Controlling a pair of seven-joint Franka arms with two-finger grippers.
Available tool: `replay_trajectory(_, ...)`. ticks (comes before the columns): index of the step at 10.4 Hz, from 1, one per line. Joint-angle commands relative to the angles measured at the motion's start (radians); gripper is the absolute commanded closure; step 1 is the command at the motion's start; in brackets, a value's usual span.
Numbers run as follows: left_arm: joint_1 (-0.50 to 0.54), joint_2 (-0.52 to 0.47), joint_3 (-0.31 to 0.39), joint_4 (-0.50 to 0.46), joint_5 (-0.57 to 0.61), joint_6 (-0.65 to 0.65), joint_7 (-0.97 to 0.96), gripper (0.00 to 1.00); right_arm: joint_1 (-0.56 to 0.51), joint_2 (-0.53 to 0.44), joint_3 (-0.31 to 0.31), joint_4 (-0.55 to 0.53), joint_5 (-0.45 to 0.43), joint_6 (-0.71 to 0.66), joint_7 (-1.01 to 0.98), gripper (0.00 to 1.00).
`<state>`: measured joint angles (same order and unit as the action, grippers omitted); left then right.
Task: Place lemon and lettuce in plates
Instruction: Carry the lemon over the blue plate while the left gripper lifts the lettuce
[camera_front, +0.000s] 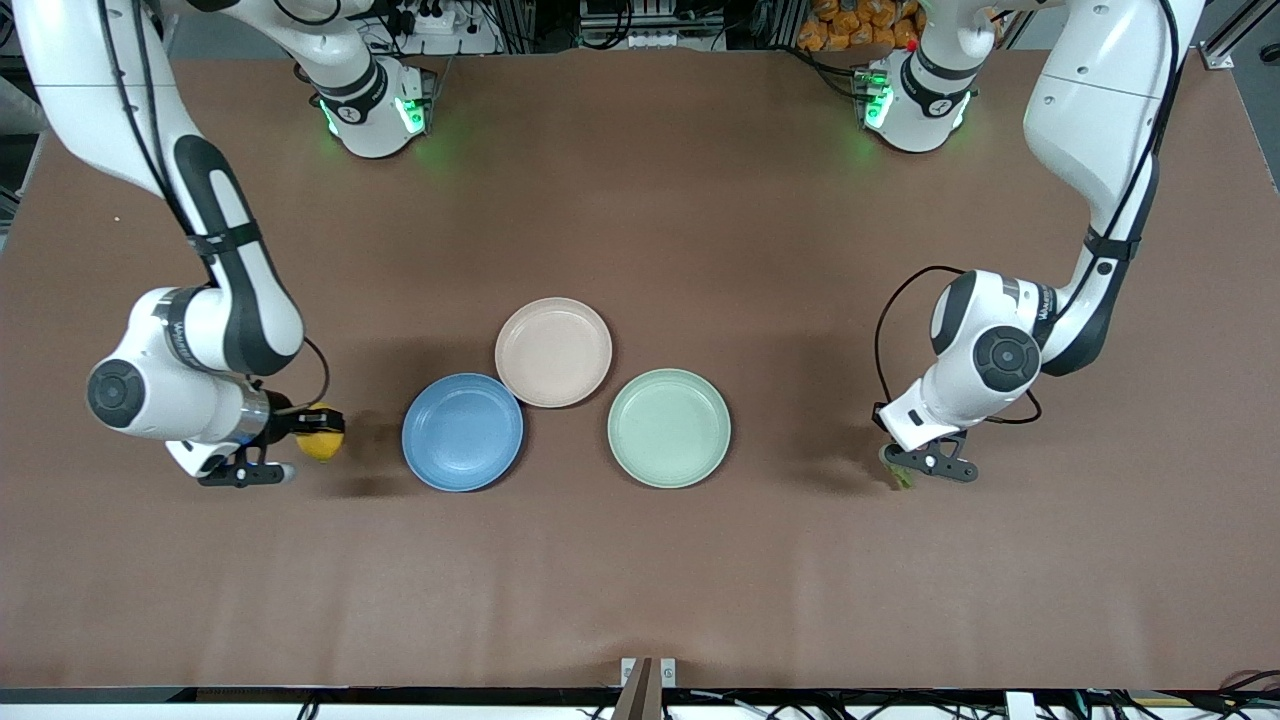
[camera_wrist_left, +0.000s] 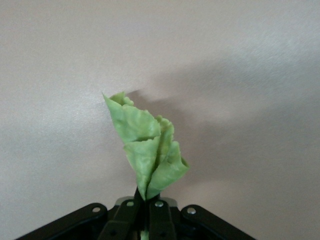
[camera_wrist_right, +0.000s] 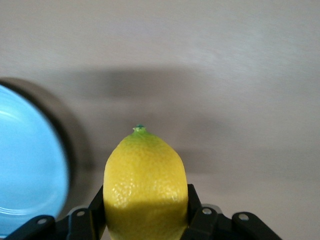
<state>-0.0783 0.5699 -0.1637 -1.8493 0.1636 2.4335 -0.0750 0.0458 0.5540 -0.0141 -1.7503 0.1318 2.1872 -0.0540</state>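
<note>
From the front view, the brown tabletop (camera_front: 640, 560) carries three plates in a tight cluster near its middle: the blue plate (camera_front: 462, 432), the beige-pink plate (camera_front: 553, 352) and a mint-green plate (camera_front: 669, 428). The beige-pink one sits farthest from the camera, its rim touching or nearly touching the blue one's; the mint-green plate lies beside them toward the left arm's end. All three are bare. The right end effector (camera_front: 300, 440) is over the tabletop just beside the blue plate, toward the right arm's end, and pinches the lemon (camera_front: 320, 432), whose yellow body pokes out toward that plate. The left end effector (camera_front: 905, 470) is over bare tabletop well apart from the mint-green plate, toward the left arm's end, with the lettuce (camera_front: 897, 468) showing as a small green scrap at its fingertips.

In the left wrist view, the fingers are pressed together on the lower end of the lettuce (camera_wrist_left: 149, 152), a pale green crumpled leaf standing out past them, with plain tabletop under it.

In the right wrist view, the fingers (camera_wrist_right: 197, 210) clamp both sides of the lemon (camera_wrist_right: 145, 187), its greenish tip pointing away from the wrist; the blue plate (camera_wrist_right: 27, 165) shows at the edge of the view
</note>
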Motion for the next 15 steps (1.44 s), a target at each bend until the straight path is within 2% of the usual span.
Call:
replay_trajectory(1,0.002,-0.027,-0.034,-0.010,0.008,-0.004,-0.093,1.00,0.069,-0.002,-0.003,0.043,0.012,-0.015,0.110,1.00)
replay_trajectory(7,0.000,-0.056,-0.132,-0.011,0.008,-0.005,-0.313,1.00,0.181,0.040,-0.003,0.078,0.011,-0.001,0.288,1.00)
replay_trajectory(12,0.000,-0.094,-0.246,-0.010,0.010,-0.071,-0.504,1.00,0.226,0.073,-0.003,0.084,0.012,0.052,0.347,1.00)
replay_trajectory(15,-0.027,-0.097,-0.283,-0.010,0.019,-0.073,-0.638,1.00,0.239,0.092,-0.003,0.084,0.012,0.080,0.365,0.97)
